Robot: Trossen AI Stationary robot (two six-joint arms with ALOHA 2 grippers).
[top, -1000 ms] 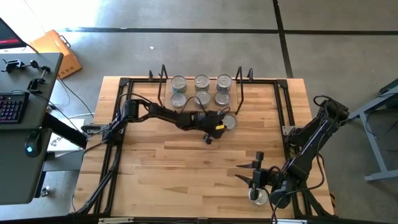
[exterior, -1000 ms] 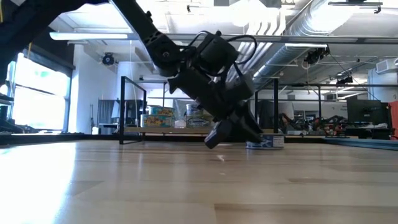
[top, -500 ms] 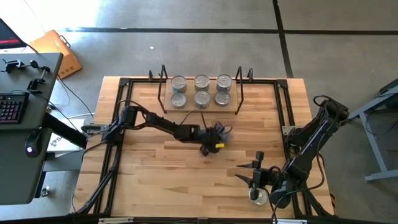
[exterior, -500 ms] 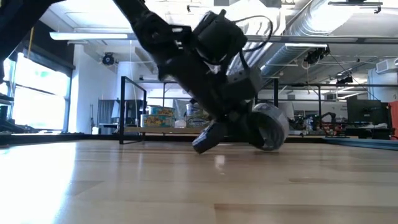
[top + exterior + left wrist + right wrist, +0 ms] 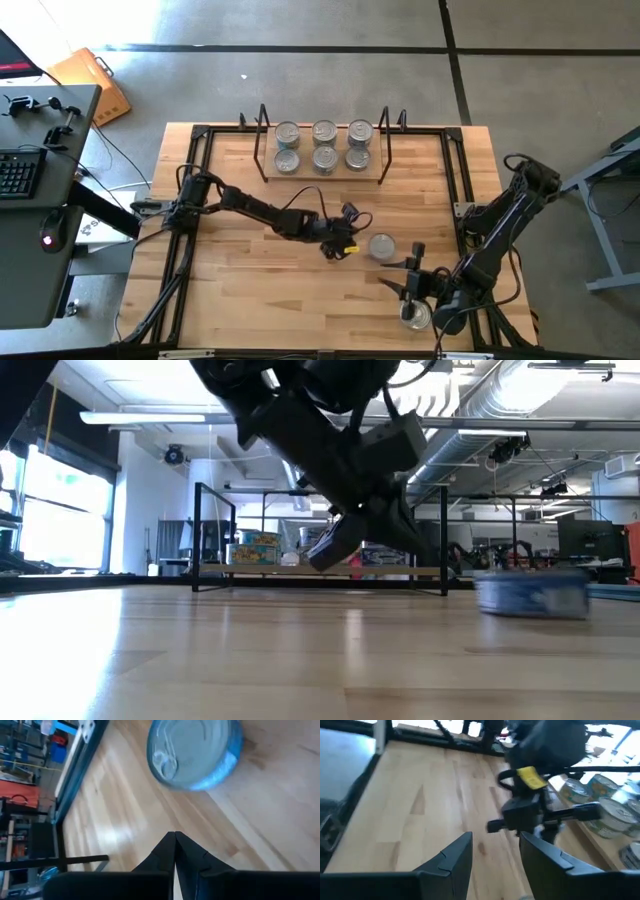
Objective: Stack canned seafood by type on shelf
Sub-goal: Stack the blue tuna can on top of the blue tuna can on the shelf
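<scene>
tin (image 5: 381,246) rolled free; left gripper (image 5: 343,249) closed, empty

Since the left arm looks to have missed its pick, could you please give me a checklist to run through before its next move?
1. Left tool holding a tin: not ok, its fingers are shut on nothing.
2. Loose tin standing flat on the table: ok, beside the left tool, off the shelf.
3. Tins on shelf upright: ok, six in two rows.
4. Right tool out of the way: ok, near the table's front right.
5. Tin near front right edge held: no.
</scene>
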